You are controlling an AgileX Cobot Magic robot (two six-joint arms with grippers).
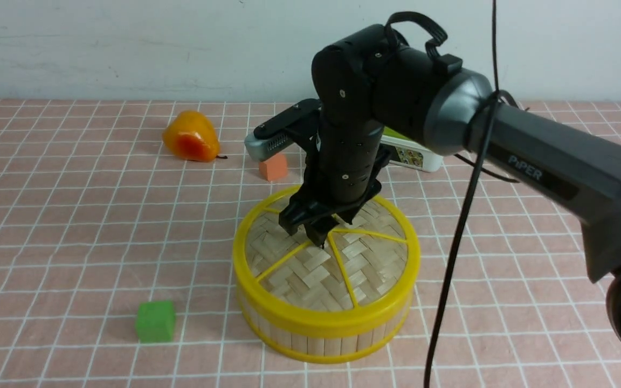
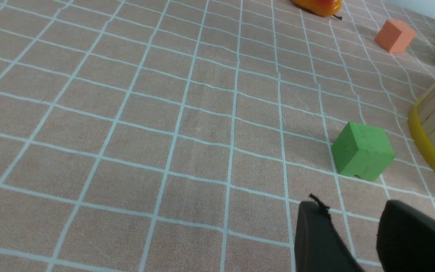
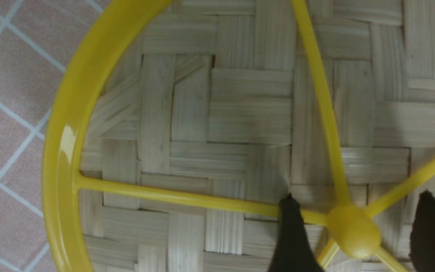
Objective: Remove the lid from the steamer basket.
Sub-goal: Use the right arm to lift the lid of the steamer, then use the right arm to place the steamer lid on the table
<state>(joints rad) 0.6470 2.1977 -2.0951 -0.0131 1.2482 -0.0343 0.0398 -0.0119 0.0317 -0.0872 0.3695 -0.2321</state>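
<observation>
The right gripper [image 3: 356, 206] is straight down over the middle of the lid [image 1: 310, 269]. Its jaws are spread, with one dark finger [image 3: 291, 234] on either side of the yellow hub [image 3: 353, 230] where the spokes meet. They are not closed on it, though one tip lies against a spoke. The lid sits flat on the steamer basket [image 1: 316, 339], yellow rim over yellow rim. The basket stands on the pink gridded counter [image 1: 73, 242], near the middle. A green block [image 1: 155, 320] lies on the counter off to the basket's left, and an orange block [image 1: 273, 166] sits just behind it. An orange-yellow fruit [image 1: 191, 137] lies farther back on the left. A white box with a green top [image 1: 413, 153] peeks out behind the arm. The left gripper [image 2: 351, 211] hangs low over bare counter near the green block, jaws parted and empty.
</observation>
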